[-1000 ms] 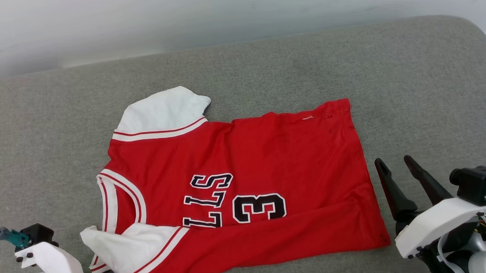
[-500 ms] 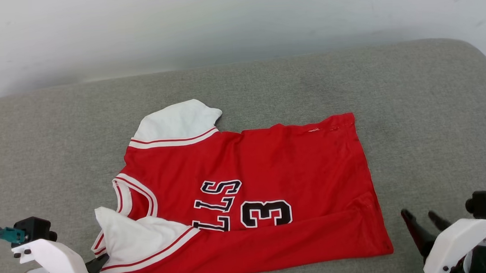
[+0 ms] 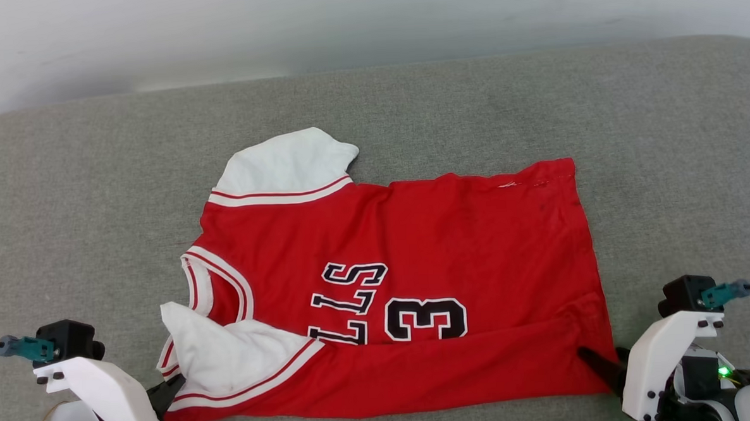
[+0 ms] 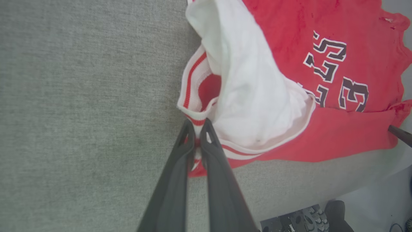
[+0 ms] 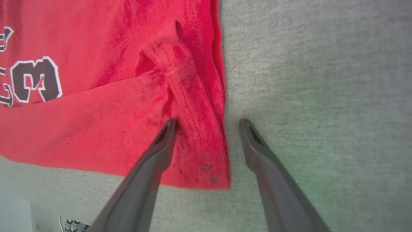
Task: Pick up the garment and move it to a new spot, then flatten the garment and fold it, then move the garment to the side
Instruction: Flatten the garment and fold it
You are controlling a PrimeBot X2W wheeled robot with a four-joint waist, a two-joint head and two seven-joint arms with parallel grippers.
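Observation:
The garment point(image 3: 415, 259) lies spread on the grey cushion, red with white sleeves, its black letters and a "3" facing up. Its near long edge is folded over, and one white sleeve point(image 3: 229, 359) is bunched at the near left. My left gripper point(image 4: 197, 129) is shut on the garment's red-white striped trim point(image 4: 193, 120) at that near left corner, and it sits at the lower left in the head view point(image 3: 168, 393). My right gripper point(image 5: 207, 121) is open and straddles the hem at the garment's near right corner point(image 5: 199, 154). One of its fingers point(image 3: 594, 362) touches that corner.
The grey upholstered surface point(image 3: 95, 185) stretches wide on both sides of the garment, with a pale wall point(image 3: 341, 22) behind it. Its near edge drops off just below the garment, where part of the robot base point(image 4: 296, 219) shows.
My right gripper has come down from a raised spot right of the garment to its near right corner, still open. The left gripper has closed on the trim. The head camera has shifted.

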